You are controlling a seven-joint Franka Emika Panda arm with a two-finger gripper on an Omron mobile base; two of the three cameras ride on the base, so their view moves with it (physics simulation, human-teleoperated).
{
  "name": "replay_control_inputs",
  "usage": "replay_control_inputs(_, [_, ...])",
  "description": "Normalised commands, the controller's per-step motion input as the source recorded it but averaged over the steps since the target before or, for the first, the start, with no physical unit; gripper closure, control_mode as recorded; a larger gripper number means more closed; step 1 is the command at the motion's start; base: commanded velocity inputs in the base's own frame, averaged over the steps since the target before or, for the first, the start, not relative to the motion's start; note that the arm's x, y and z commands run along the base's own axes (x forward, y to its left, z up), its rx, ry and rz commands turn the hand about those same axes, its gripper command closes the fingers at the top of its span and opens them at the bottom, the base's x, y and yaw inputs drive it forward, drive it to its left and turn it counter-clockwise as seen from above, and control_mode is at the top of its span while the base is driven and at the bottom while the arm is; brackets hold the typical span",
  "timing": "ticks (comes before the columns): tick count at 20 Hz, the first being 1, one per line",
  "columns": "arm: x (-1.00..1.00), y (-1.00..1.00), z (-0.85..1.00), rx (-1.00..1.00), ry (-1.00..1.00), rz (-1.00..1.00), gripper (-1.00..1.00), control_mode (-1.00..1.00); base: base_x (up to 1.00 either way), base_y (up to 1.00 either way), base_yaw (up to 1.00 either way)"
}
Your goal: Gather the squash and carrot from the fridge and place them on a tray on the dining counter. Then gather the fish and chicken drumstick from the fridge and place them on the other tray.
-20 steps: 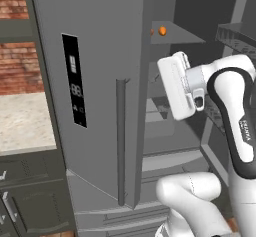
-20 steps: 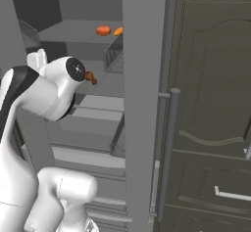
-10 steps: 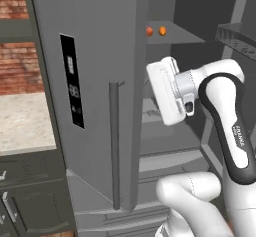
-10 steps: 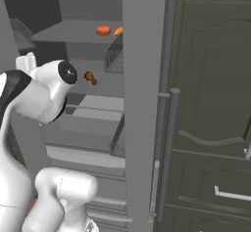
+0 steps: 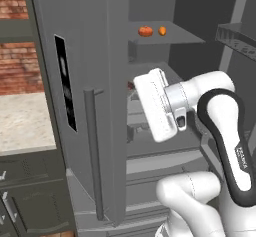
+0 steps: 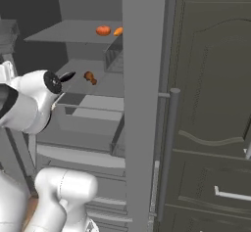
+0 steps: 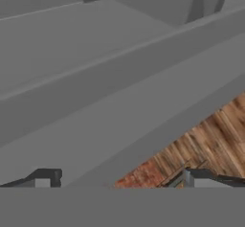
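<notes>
Swung my hand lower toward the fridge's drawers since a second ago, gripper [image 7: 119,178] spread wide, empty; squash [image 5: 145,31] and carrot [image 5: 162,30] sit around the top shelf's [image 5: 185,37] middle, probably firm, light, grab mid-body

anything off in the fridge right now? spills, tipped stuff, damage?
Nothing stands out. Fridge door is open, two orange items sit on the upper shelf, a brown item sits one shelf down. Gripper is open and empty.

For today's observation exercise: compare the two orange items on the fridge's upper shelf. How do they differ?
The left orange item is larger, rounder and redder; the right orange item is smaller, narrower and paler orange. In the right base view the right one lies partly behind the fridge door. Both rest on the upper shelf.
</notes>
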Motion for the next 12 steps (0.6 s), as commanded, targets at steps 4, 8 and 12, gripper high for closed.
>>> replay_control_inputs(4, [-0.20,0.72,-0.09,0.01,0.11,0.09,-1.00,-1.00,0.00,0.00,0.00])
replay_control_inputs(8, [-0.10,0.71,-0.09,0.00,0.13,0.09,-1.00,-1.00,0.00,0.00,0.00])
replay_control_inputs(12, [-0.11,0.53,-0.03,0.00,0.04,0.06,-1.00,-1.00,0.00,0.00,0.00])
